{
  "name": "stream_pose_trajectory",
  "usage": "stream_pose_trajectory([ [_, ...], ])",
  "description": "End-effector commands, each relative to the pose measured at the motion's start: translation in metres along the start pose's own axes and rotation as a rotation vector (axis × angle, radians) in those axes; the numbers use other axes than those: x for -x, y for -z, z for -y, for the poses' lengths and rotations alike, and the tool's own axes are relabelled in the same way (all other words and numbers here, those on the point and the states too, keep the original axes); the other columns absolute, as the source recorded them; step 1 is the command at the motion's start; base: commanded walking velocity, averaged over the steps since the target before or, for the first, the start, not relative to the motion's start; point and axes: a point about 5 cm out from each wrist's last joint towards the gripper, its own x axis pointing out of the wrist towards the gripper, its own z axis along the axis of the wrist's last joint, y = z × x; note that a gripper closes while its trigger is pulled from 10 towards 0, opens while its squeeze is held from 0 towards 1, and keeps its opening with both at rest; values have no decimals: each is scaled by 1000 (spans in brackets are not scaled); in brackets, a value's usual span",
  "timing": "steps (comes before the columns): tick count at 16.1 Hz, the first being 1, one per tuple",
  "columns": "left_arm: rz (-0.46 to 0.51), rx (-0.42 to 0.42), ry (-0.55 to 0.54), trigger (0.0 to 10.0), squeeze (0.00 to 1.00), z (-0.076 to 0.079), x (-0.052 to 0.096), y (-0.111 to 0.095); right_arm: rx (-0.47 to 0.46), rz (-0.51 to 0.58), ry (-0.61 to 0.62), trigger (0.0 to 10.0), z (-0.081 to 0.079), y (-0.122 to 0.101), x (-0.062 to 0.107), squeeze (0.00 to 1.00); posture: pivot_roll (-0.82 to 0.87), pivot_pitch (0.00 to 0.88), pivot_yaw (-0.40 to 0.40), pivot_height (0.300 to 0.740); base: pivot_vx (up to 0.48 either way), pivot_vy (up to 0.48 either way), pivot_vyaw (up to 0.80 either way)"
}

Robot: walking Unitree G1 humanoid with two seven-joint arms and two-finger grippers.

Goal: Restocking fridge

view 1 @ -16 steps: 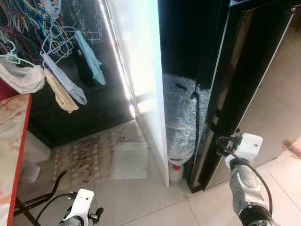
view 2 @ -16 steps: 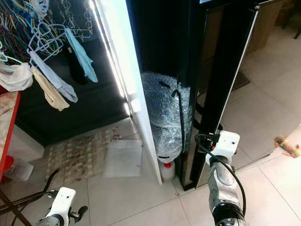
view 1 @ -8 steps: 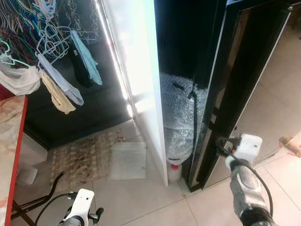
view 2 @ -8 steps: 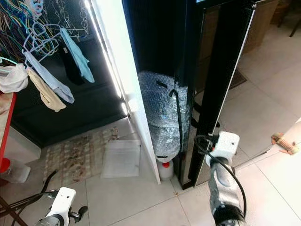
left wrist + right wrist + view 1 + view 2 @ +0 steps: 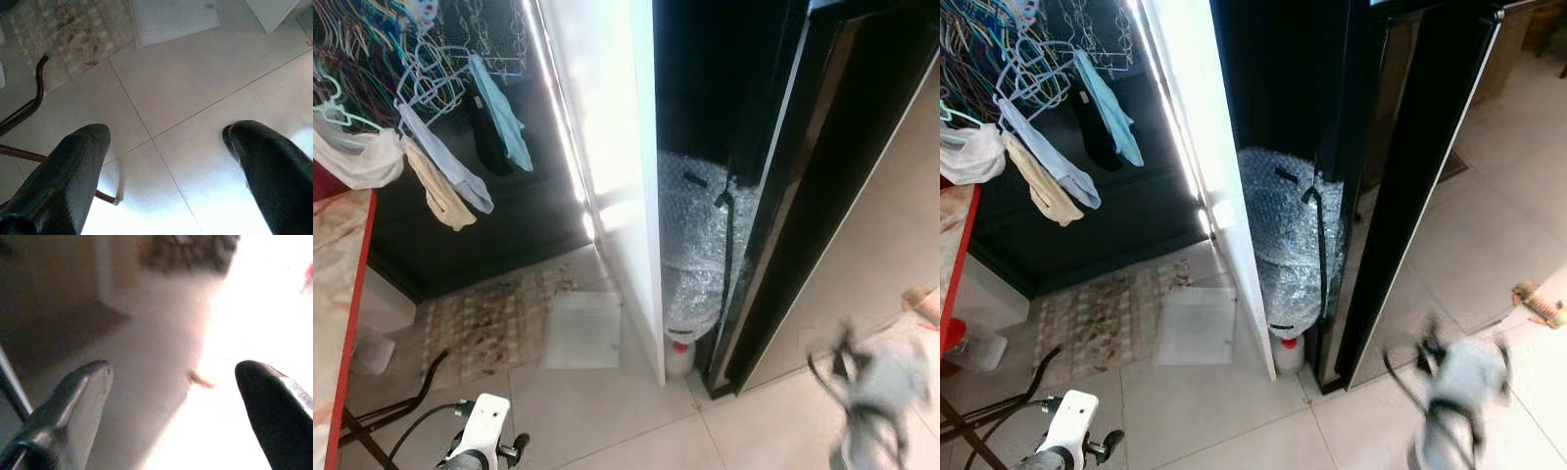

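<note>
The tall black fridge door (image 5: 822, 196) stands ajar, beside a white panel (image 5: 607, 147). In the dark gap between them a bundle wrapped in bubble wrap (image 5: 700, 245) stands on the floor. My right arm (image 5: 871, 392) is a motion blur low at the right, away from the door's edge. In the right wrist view, my right gripper (image 5: 171, 372) is open and empty over blurred floor. My left arm (image 5: 484, 426) hangs low at the left. The left gripper (image 5: 164, 137) is open above the floor tiles, holding nothing.
A small bottle with a red cap (image 5: 678, 354) stands at the foot of the bundle. A patterned rug (image 5: 489, 318) and a white mat (image 5: 582, 331) lie left of the panel. Clothes on hangers (image 5: 440, 157) hang above. A red-edged table (image 5: 337, 323) borders the left.
My right arm has moved to the right, away from the black door's edge, and is now blurred. The door looks swung to a different angle. The left arm has stayed put.
</note>
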Motion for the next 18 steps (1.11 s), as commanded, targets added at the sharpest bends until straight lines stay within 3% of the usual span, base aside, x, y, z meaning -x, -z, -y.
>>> stream_pose_trajectory([
  [1, -31, 1, -7, 10000, 0, -3, 3, 8, 11, -81, 25, 10000, 3, 16, 9, 0, -209, 88, 136, 740, 0, 0, 0],
  [3, -30, 2, -7, 10000, 0, -3, 3, 8, 55, -233, 22, 10000, 7, 47, 20, 0, -210, 82, 134, 740, 0, 0, 0],
  [4, -32, 2, -7, 10000, 0, -2, 2, 8, 59, -379, -61, 10000, 0, 68, 30, 0, -213, 69, 131, 740, 0, 0, 0],
  [7, -36, 4, -10, 10000, 0, -2, 2, 8, 129, -589, -259, 10000, -18, 95, 55, 0, -213, 63, 132, 740, 0, 0, 0],
  [9, -41, 9, -11, 10000, 0, -2, 2, 9, 258, -855, -425, 10000, -23, 123, 93, 0, -210, 54, 130, 740, 0, 0, 0],
  [10, -41, 10, -11, 10000, 0, -1, 2, 9, 271, -884, -438, 10000, -22, 126, 97, 0, -203, 53, 129, 740, 0, 0, 0],
  [11, -43, 12, -17, 10000, 0, -2, 3, 9, 360, -905, -523, 10000, -24, 129, 103, 0, -190, 60, 125, 740, 0, 0, 0],
  [16, -54, 17, -29, 10000, 0, -5, 3, 11, 302, -915, -549, 10000, -35, 126, 100, 0, -191, 79, 128, 740, 0, 0, 0],
  [18, -62, 79, -48, 10000, 0, -2, 4, 15, 331, -892, -560, 10000, -31, 125, 94, 0, -198, 87, 96, 740, 0, 0, 0],
])
